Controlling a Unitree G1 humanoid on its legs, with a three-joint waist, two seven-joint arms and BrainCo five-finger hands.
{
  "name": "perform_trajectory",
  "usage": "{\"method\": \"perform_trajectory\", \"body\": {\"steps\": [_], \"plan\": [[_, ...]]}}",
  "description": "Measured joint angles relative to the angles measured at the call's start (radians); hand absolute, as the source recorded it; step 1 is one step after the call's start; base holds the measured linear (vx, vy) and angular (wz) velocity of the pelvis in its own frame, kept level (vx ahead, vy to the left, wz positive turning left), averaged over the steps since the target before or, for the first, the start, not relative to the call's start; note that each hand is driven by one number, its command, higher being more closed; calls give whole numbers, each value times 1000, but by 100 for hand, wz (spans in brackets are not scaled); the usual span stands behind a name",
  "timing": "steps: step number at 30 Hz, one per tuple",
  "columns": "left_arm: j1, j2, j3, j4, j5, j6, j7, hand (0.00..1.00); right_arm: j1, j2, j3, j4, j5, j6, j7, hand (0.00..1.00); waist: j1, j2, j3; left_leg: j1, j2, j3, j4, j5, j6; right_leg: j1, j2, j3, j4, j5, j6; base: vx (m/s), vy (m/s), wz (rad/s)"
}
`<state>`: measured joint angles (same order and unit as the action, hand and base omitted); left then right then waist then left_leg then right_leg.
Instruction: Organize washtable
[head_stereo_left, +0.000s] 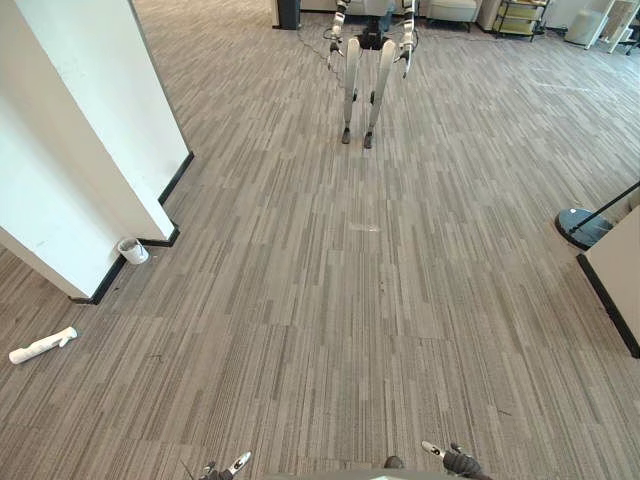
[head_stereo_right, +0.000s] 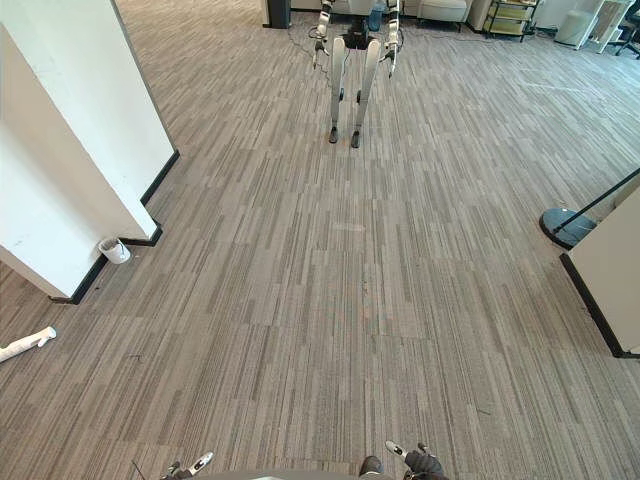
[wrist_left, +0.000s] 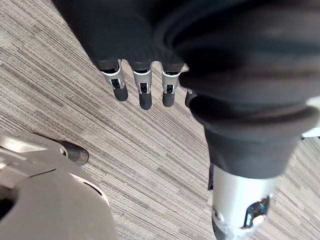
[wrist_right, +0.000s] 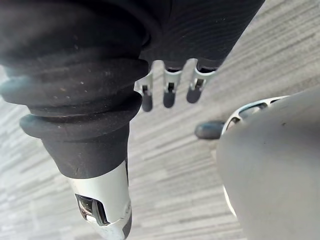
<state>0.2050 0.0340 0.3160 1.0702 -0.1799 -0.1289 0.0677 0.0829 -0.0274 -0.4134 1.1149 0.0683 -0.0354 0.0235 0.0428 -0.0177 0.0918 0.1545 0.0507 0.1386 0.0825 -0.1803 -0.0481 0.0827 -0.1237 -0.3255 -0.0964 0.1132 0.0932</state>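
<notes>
My left hand (wrist_left: 145, 97) and right hand (wrist_right: 169, 95) hang over the floor (head_stereo_left: 380, 300), fingers straight and empty; where the table stands I cannot tell, while the white bottle (head_stereo_left: 40, 346), lying near the wall (head_stereo_left: 80, 120) and perhaps meant for it, looks light, rigid and slick, best clasped round its middle.

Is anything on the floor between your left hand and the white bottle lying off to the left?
Nothing visible does: just floor runs from the left hand to the white bottle. The white cup sits farther off, by the wall.
</notes>
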Motion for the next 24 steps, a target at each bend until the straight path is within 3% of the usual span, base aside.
{"method": "perform_trajectory", "body": {"steps": [8, 16, 21, 24], "plan": [[-3, 3, -6, 0, 13, 0, 0, 0, 0, -1, 5, 0, 3, -4, 0, 0, -1, 4, -2, 5, 2, 1, -13, 0, 0, -1, 1, -1, 0, -1, 1, 0, 0, 0], [-11, 28, -86, 10, 74, -4, 4, 0, 1, -13, 37, 7, 79, -11, 0, 0, -8, 12, -3, 31, 0, 26, -55, 5, 4, -7, 5, 27, -1, -9, 8, 12, 0, -8], [-15, 36, -94, 22, 79, -5, 5, 0, -5, -14, 41, 9, 80, -22, 1, 0, -27, 13, -3, 28, 0, 29, -65, 5, 4, -18, 6, 30, -1, -10, 7, 12, -4, -3], [-32, 44, -112, 21, 74, -5, 7, 0, -9, -13, 40, 8, 90, -24, 1, 0, -29, 11, -1, -25, 8, 8, -42, 3, 1, -69, 0, 18, 50, -55, 0, -4, -40, 21]]}}
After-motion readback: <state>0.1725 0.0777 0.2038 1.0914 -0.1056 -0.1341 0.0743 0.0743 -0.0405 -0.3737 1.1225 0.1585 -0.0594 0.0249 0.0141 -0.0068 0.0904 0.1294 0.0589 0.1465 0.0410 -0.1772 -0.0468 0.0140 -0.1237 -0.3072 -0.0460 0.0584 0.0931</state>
